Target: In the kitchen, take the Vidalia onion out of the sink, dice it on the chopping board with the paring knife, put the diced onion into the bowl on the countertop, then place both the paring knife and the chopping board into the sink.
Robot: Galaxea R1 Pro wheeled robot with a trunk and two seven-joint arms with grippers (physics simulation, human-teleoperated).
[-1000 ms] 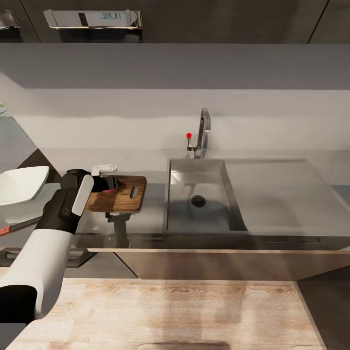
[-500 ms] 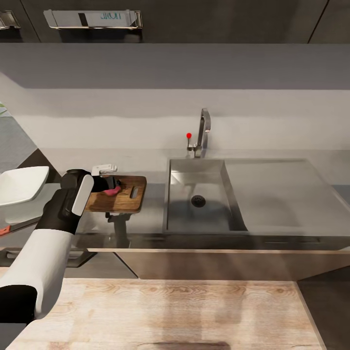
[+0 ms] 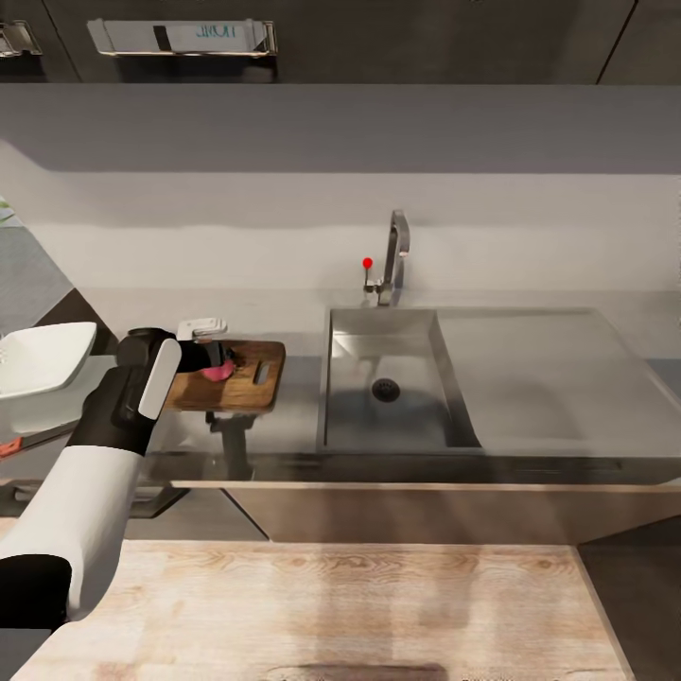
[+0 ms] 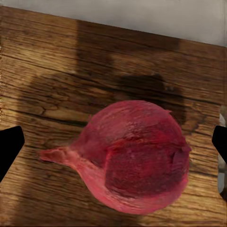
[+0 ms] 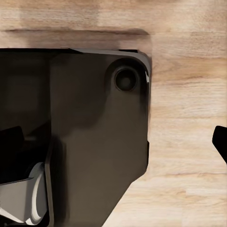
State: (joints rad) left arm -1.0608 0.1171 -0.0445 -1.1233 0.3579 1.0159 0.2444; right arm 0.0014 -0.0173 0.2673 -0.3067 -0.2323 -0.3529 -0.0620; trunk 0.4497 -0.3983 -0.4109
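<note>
Over the last second the onion [image 4: 137, 158] has settled on the board [image 3: 241, 378], left of the sink [image 3: 397, 378]. The left gripper [image 4: 113, 142] now stands released, its jaws spread wide of the onion. The sink step looks done; dicing needs the knife [image 3: 9, 446], near-left on the desk [image 3: 293, 397]. I cannot tell the right gripper's state.

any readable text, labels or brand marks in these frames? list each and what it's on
One mark: bluish lettering on the light rectangular panel on the dark upper cabinets in the head view; too blurred to read, and it seems mirrored or upside down.
No text on the chopping board, onion, sink, tap or bowl.
</note>
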